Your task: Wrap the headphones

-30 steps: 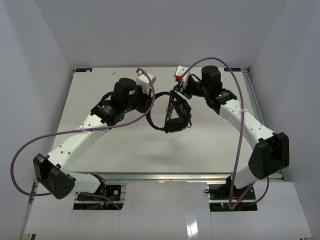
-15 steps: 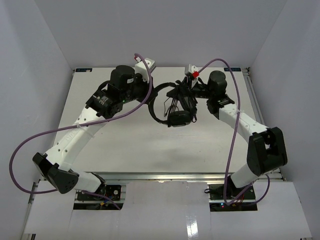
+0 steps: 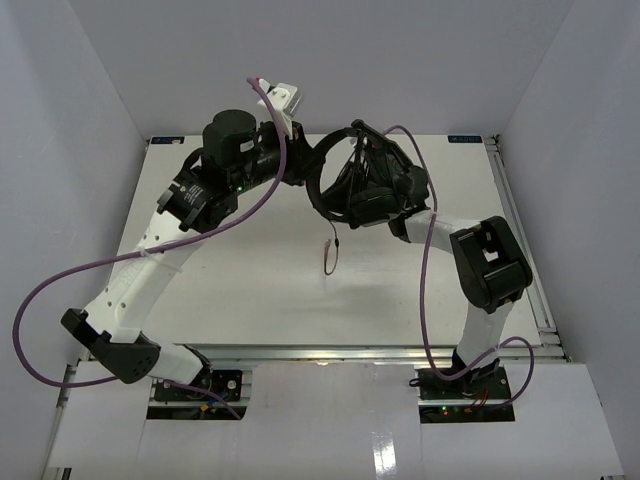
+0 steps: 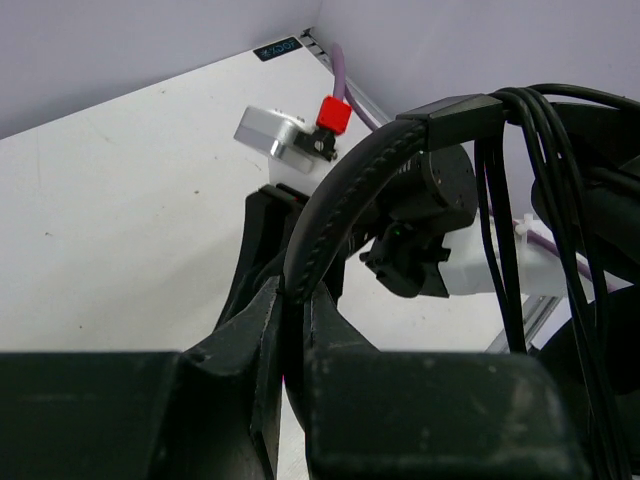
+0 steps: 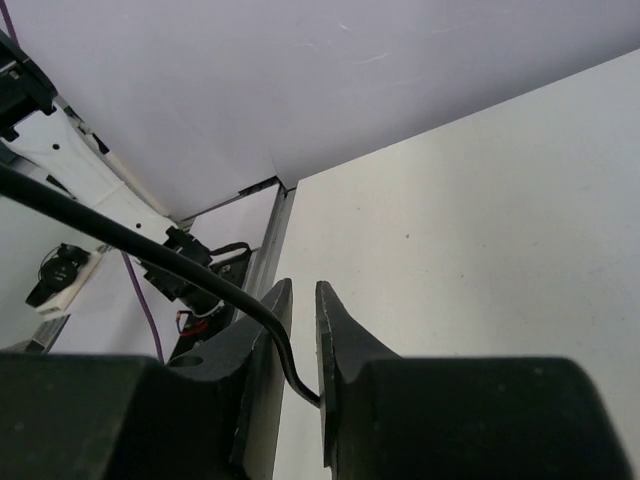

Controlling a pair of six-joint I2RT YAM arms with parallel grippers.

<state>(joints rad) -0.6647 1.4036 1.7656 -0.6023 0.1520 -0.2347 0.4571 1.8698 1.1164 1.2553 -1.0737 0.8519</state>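
The left arm has swung upward — the headphones [image 3: 362, 205] hang above the table [image 3: 250, 290], headband [image 4: 350, 190] clamped in the left gripper [image 4: 293, 295]; the right gripper [image 5: 300, 300] stands slightly parted, cable [image 5: 100, 226] loose between — likely releasing a wrap.

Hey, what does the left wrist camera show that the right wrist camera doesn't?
Only the left wrist view: the left fingers clamped on the padded headband, with several cable strands draped over its far end. Only the right wrist view: the right fingers, narrowly parted, with a single strand of that cable running down between them. Both: the thin black cable and the white table.
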